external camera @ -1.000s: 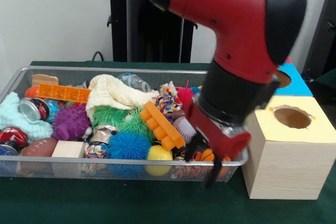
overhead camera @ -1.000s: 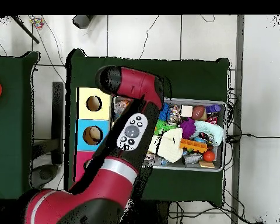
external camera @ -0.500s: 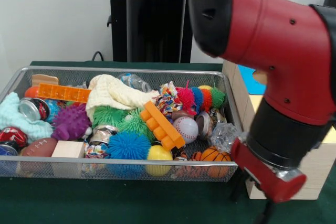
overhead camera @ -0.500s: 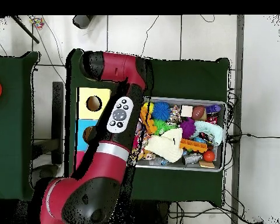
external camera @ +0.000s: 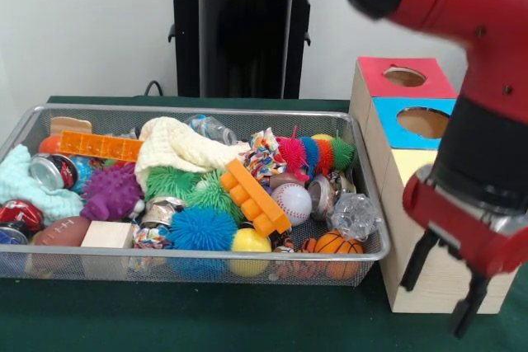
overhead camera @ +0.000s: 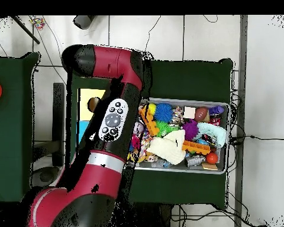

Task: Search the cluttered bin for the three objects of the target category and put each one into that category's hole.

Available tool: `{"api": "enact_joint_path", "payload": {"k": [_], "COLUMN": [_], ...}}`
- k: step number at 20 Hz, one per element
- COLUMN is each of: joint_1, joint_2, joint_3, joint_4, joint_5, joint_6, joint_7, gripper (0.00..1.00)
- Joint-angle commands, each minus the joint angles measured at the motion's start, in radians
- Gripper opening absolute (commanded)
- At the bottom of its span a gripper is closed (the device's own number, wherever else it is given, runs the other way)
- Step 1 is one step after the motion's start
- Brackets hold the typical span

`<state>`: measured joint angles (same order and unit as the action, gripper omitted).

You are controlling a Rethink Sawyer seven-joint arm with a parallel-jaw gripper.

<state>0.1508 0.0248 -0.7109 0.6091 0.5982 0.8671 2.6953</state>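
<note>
The wire mesh bin (external camera: 198, 110) holds a heap of toys. One clear bottle with a blue label (external camera: 210, 128) lies at the bin's far side, half under a cream cloth. A wrinkly clear plastic bottle (external camera: 355, 214) lies at the bin's right end beside a small basketball. No third bottle shows. My gripper (external camera: 443, 286) hangs outside the bin to its right, in front of the wooden box with the yellow top (external camera: 412, 282). It is open and empty. In the overhead view the arm (overhead camera: 112, 118) hides the gripper.
Beside the bin stand a box with a red top and hole (external camera: 404, 77) and one with a blue top and hole (external camera: 422, 121). Dented cans (external camera: 51, 172), an orange brick (external camera: 254, 197), a baseball (external camera: 290, 202) and spiky balls (external camera: 202, 228) crowd the bin (overhead camera: 227, 136).
The arm has swung from over the bin's right end to the picture's right, down in front of the yellow-topped box. The red and blue boxes have come into view. The gripper stayed empty.
</note>
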Motion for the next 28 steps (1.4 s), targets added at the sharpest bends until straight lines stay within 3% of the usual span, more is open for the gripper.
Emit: {"api": "enact_joint_path", "payload": {"k": [1,7,20,28], "joint_1": [-0.008,-0.006,0.006,0.004], "joint_2": [-0.202,-0.258,-0.273,-0.282], "joint_3": [0.134,0.150,0.159,0.254], "joint_4": [0.265,0.368,0.513,0.650], "joint_5": [-0.040,-0.062,-0.068,-0.055], "joint_6": [0.008,-0.045,-0.095,-0.252], "joint_7": [0.006,0.002,0.074,0.043], "gripper": [1.00,1.00,1.00,1.00]}}
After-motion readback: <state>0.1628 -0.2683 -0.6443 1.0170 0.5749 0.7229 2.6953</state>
